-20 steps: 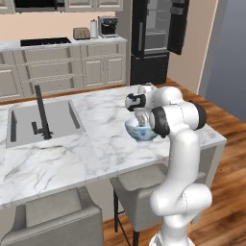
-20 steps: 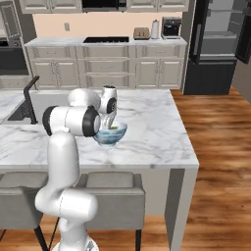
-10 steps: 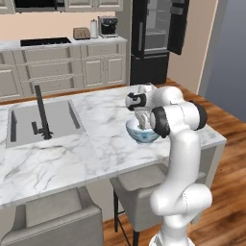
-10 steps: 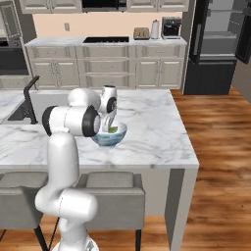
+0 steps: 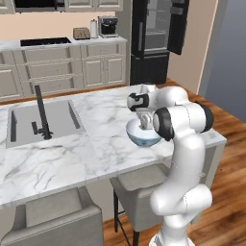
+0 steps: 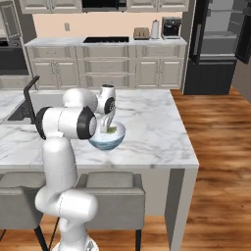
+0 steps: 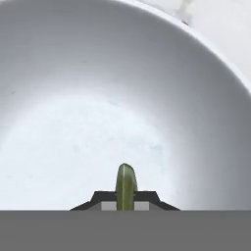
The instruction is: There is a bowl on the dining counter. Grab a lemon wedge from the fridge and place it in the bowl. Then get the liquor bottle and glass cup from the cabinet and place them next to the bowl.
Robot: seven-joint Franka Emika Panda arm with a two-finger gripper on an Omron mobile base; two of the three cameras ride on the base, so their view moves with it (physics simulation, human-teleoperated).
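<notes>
1. Gripper (image 7: 125, 206) hangs nose-down over the bowl (image 5: 142, 137), jaws pinched tight on the lemon wedge (image 7: 126, 186), probably so that the wedge drops inside when let go.
2. Bowl sits on the marble counter (image 5: 96, 153) near its right end, toward the stool-side edge, well apart from the sink (image 5: 41, 120).
3. Fridge (image 6: 215, 46) stands open against the back wall, beside beige drawers; wood floor lies beyond the counter's end.
</notes>
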